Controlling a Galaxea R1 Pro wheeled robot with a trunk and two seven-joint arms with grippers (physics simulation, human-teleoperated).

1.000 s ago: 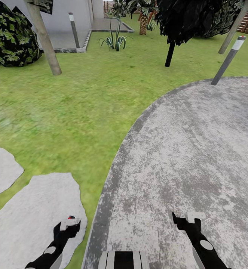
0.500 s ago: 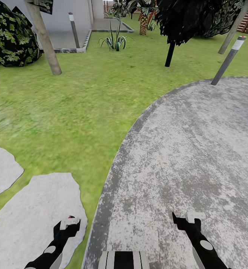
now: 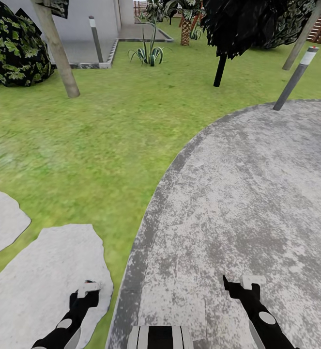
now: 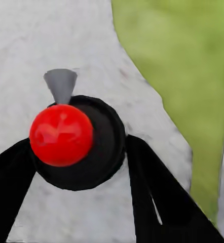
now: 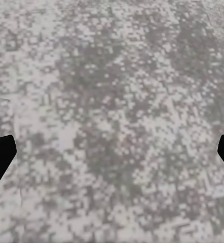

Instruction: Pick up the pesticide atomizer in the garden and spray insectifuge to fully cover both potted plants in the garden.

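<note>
My left gripper hangs low over a pale stepping stone, shut on the pesticide atomizer. In the left wrist view the atomizer is a round black body with a red ball and a grey nozzle, seated between the two black fingers. My right gripper is held over the grey paved patio. It is open, its fingertips far apart with only paving between them. The potted plants are out of view.
Green lawn spreads ahead and to the left. On it stand a leaning trunk, a dark speckled bush, a spiky plant and a dark tree. A bollard stands at the patio's far edge.
My left gripper with the atomizer has shifted slightly left, and the red spot at its tip has dropped out of the head view. The right arm and the view have not moved.
</note>
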